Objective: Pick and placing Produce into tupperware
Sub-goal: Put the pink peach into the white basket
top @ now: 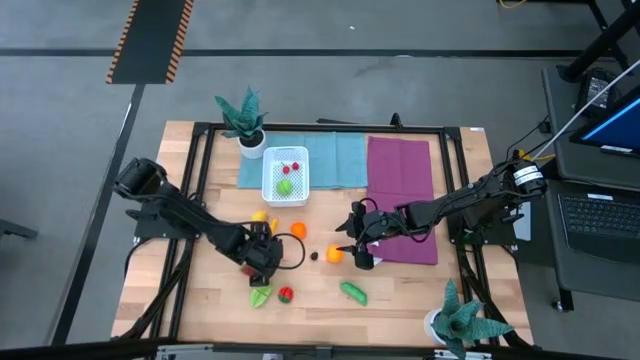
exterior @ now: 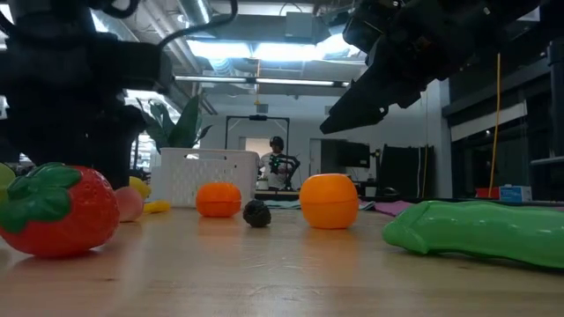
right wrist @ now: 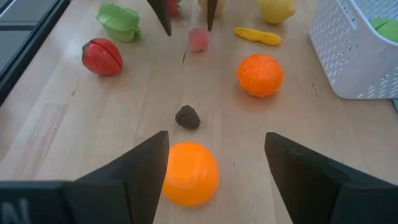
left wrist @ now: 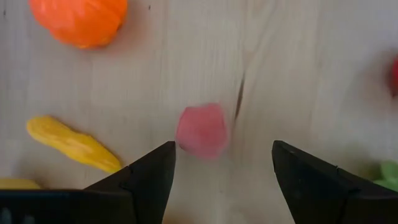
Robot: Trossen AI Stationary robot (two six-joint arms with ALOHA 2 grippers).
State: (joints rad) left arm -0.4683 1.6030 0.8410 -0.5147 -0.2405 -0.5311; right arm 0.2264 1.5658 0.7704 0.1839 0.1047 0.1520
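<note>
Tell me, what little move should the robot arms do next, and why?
Probably the left gripper should move forward and down, then close on the pink piece. Its fingers are open, and the piece lies on the table between and just ahead of them, not yet held. The right gripper waits open over an orange fruit. The tupperware holds only a few pieces.

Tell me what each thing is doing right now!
left gripper: open, above the pink piece.
right gripper: open, over the orange ball.
tupperware: upright, holding green and red pieces.
strawberry: lying on the table.
green pod: lying flat.
</note>
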